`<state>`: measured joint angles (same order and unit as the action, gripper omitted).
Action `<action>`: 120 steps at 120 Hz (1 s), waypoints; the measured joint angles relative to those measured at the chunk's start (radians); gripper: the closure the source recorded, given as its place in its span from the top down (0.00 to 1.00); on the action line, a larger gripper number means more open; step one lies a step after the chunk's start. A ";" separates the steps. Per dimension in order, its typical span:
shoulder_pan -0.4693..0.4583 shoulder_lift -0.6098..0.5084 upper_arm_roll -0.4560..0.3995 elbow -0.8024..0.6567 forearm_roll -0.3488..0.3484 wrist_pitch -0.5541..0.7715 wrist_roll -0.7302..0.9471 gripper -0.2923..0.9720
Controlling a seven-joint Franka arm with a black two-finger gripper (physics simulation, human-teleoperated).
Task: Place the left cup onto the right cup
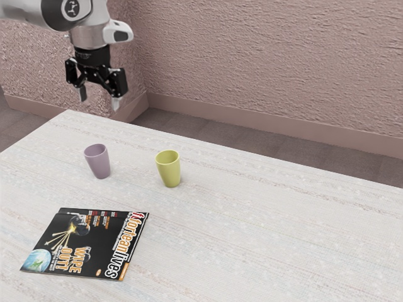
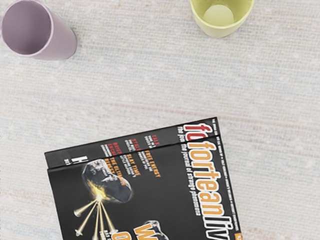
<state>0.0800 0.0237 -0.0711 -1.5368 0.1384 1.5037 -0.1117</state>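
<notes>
Hanging high over the table's far corner at the exterior view's left, the black two-finger gripper [image 1: 99, 99] points downward with its fingers spread wide apart and nothing between them. Well below it, the purple cup [image 1: 97, 161] stands upright on the table [image 1: 264, 239], a smooth, matte tumbler that tapers from a wider round mouth to a narrower base. Near it, toward the exterior view's right, stands the yellow-green cup [image 1: 168, 168], of the same tapered shape and smooth finish, also upright and mouth up; the two are apart, with bare tabletop between them. In the wrist view both mouths face the camera and both cups are hollow. The table has a pale, whitewashed surface with a fine grain running in long streaks. On the near side of the cups lies a magazine [image 1: 85, 243], flat and thin, its glossy black cover printed with white and orange lettering and a burst of yellow rays. Behind the table rises a rough, pinkish stucco wall [image 1: 283, 56].
</notes>
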 joint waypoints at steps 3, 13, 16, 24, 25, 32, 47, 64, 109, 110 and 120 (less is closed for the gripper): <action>0.008 0.000 0.000 0.000 0.000 0.006 0.004 0.77; 0.031 0.004 0.001 -0.002 0.001 0.028 0.019 0.77; 0.035 0.007 0.001 -0.003 0.003 0.037 0.023 0.77; 0.028 0.031 0.015 -0.005 0.015 0.063 0.034 0.77; 0.024 0.035 0.020 -0.006 0.016 0.066 0.036 0.77; 0.003 0.067 0.047 -0.009 0.023 0.093 0.049 0.77; 0.020 0.115 0.082 -0.012 0.031 0.143 0.079 0.77; 0.034 0.155 0.124 -0.016 0.030 0.201 0.122 0.77; 0.076 0.281 0.193 -0.060 -0.042 0.416 0.265 0.77; 0.076 0.284 0.193 -0.060 -0.043 0.421 0.268 0.77; 0.078 0.308 0.194 -0.061 -0.051 0.466 0.295 0.77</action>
<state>0.1576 0.3318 0.1226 -1.5973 0.0878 1.9692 0.1832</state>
